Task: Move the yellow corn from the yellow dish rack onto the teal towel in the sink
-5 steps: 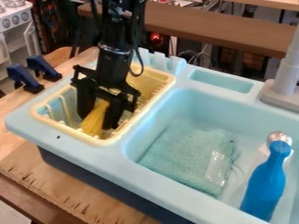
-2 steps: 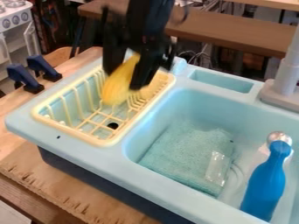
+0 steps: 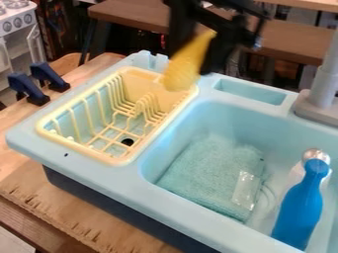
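Up & out of the rack's gone the black gripper (image 3: pixel 193 58), w/ the yellow corn cob (image 3: pixel 182 71): a sec ago both were down in the yellow dish rack (image 3: pixel 79 149), now they're above its far R corner, as I see it, nr the back edge of the blue sink (image 3: pixel 145 195). Claw's closed on the cob, a finger on either side; cob hangs tilted, low end pointing down & a bit L, in front of the rack's far corner from where I stand.

Rack's sitting in the L side of the sink, wire-like slots showing, w/ a dark round hole (image 3: pixel 127 142) visible thru the bottom. R of it, the big basin: teal cloth (image 3: pixel 204 170) lying flat-ish, a clear shiny strip (image 3: pixel 243 188) on top. Blue bottle (image 3: pixel 299 212) w/ a silvery top (image 3: pixel 316 155) leans in the basin, R of the cloth. Grey faucet (image 3: pixel 322 89) stands at the back R, by a shallow recess (image 3: pixel 251 93) in the rim. Two dk blue clamps (image 3: pixel 26 90) on the wood table beyond the L side; white toy stove (image 3: pixel 17 22) in bkgd, top L.
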### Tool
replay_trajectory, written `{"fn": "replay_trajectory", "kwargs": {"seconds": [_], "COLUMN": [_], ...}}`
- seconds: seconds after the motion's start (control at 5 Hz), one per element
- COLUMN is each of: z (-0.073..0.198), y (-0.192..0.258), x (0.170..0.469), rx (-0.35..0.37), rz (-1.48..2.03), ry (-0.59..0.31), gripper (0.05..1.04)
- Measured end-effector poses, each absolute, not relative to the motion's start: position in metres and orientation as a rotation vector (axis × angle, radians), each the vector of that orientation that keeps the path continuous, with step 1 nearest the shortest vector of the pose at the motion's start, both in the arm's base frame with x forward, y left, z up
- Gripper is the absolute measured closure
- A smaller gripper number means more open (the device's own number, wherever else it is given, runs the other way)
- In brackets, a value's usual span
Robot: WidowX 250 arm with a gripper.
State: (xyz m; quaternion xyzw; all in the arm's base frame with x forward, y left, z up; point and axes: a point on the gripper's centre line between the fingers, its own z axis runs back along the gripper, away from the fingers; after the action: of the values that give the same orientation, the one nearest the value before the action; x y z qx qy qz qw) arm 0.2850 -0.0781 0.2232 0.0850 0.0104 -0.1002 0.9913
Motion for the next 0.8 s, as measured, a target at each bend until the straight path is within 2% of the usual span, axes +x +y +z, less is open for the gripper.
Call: {"fn": "replay_trajectory", "kwargs": {"seconds": [0.2, 0.4, 0.8], "z": [0.190, 0.167, 0.138], "y": [-0.103, -0.117, -0.130], "x": [0.289, 0.287, 0.291], "rx": [0.059, 0.001, -0.064], "rz": [-0.260, -0.278, -0.297], "ry": [0.036, 0.030, 0.070], "gripper": [0.406, 0.406, 0.406]}}
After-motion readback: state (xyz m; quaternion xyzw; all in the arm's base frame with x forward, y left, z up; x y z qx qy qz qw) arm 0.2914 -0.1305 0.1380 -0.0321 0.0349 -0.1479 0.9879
